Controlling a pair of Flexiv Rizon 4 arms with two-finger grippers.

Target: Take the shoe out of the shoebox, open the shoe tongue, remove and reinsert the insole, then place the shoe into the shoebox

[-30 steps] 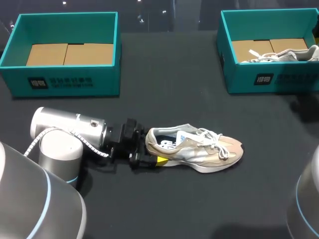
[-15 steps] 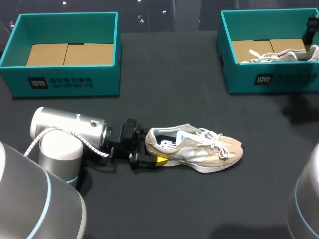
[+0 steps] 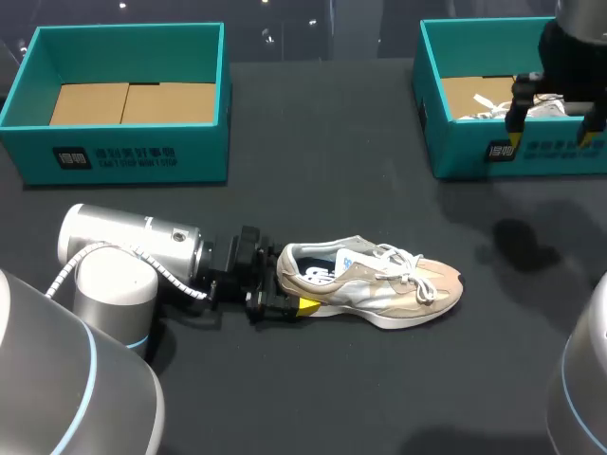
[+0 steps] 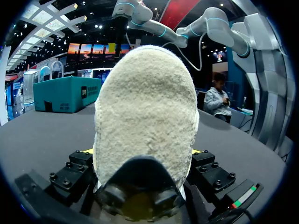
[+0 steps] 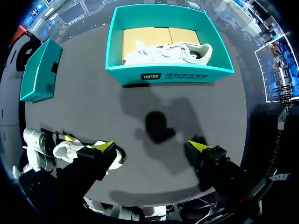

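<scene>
Two teal shoeboxes stand on the table (image 3: 332, 142). The left shoebox (image 3: 123, 156) holds only cardboard (image 3: 133, 102). The right shoebox (image 3: 455, 152) holds one white shoe (image 5: 168, 51), partly hidden behind my right claw (image 3: 549, 142), which hangs spread wide over its front wall. One beige sneaker (image 3: 379, 284) lies mid-table, my left claw (image 3: 285, 289) clamped on its heel, with one finger out of sight.

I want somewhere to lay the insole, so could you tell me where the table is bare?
The table is bare between the left shoebox and the right shoebox, and in front of the shoe. The left shoebox holds nothing. It is crowded at the shoe's heel, where the jaws of the left arm grip it.
</scene>
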